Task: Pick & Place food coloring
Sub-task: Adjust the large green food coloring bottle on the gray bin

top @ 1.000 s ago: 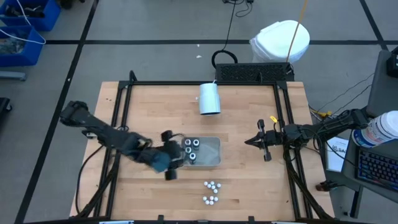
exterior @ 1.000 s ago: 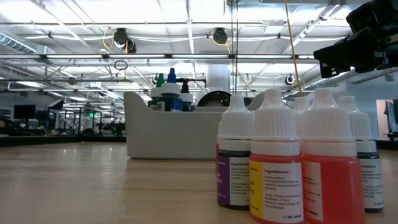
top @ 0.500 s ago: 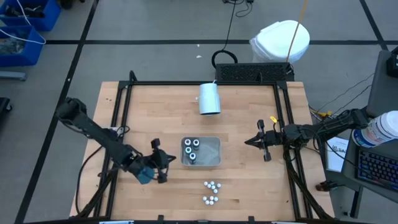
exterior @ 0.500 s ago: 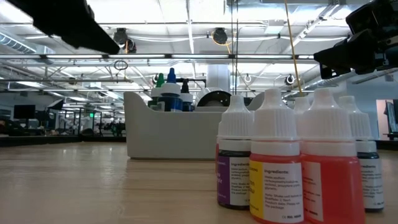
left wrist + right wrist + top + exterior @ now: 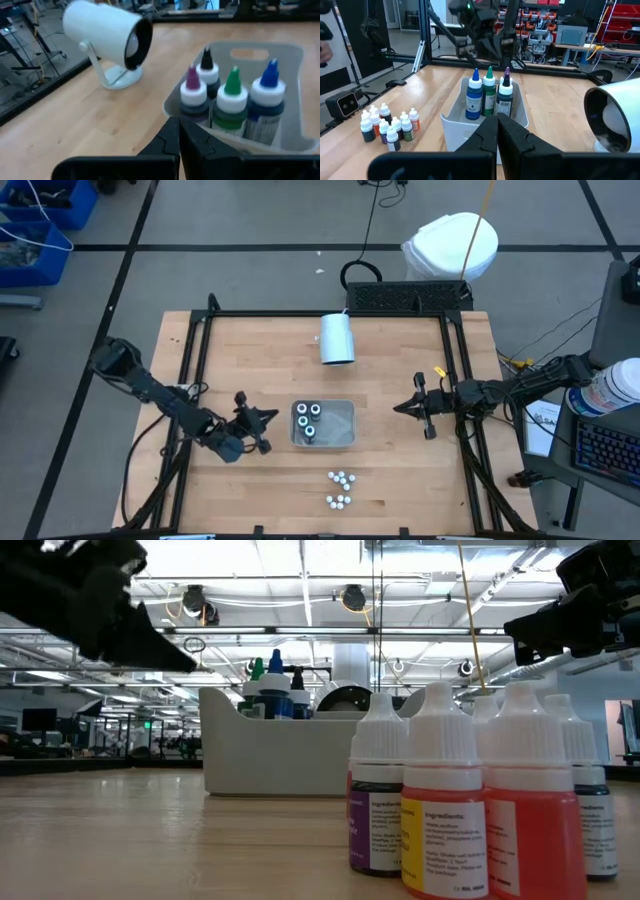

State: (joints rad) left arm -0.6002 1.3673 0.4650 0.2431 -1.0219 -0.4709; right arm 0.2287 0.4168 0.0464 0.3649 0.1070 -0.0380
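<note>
Several wider food coloring bottles (image 5: 232, 97) with coloured tips stand upright in a grey tray (image 5: 340, 420) at mid-table. Small white-capped bottles (image 5: 340, 478) stand in two clusters on the wood near the front edge, close up in the low view (image 5: 470, 800). My left gripper (image 5: 270, 417) is shut and empty, just left of the tray, pointing at it (image 5: 179, 122). My right gripper (image 5: 398, 408) is shut and empty, right of the tray, facing it (image 5: 497, 120).
A large white lamp stands on its base behind the tray, its dark mouth showing in the left wrist view (image 5: 135, 40). A black frame rail (image 5: 200, 380) runs along the table's edges. Bare wood lies between the tray and the small bottles.
My left gripper has drawn back from over the tray's left end toward the table's left edge and sunk lower. Its fingers, wide apart a second ago, have shut on nothing. The bottles and tray have stayed put.
</note>
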